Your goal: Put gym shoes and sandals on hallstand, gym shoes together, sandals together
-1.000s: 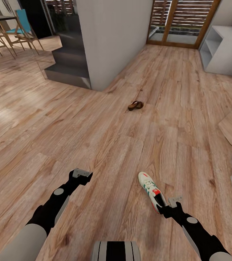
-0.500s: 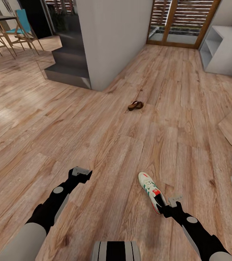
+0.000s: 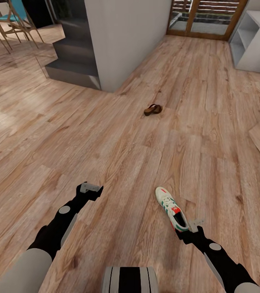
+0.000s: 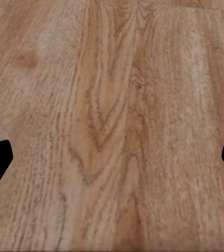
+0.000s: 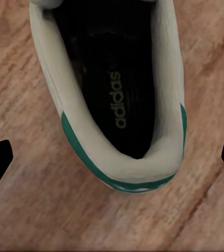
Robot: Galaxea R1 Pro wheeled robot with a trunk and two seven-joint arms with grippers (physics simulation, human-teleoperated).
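A gym shoe (image 3: 170,207) lies on the corridor floor (image 3: 117,154) just ahead of the right gripper (image 3: 195,224), its heel toward it. A sandal (image 3: 152,109) lies well beyond, near the wall corner (image 3: 113,87). The hallstand (image 3: 254,44) stands far right; the left gripper (image 3: 91,189) hangs left of the shoe.

A home is shown, rendered in simulation: wood-plank floor (image 3: 105,134), dark steps (image 3: 71,61) beside a pale wall (image 3: 125,36), blue dining chairs (image 3: 12,18), a wood-framed glass door (image 3: 205,18), a grey shelf unit (image 3: 254,42), and a sneaker (image 3: 171,208) and sandal (image 3: 152,109) left on the floor.
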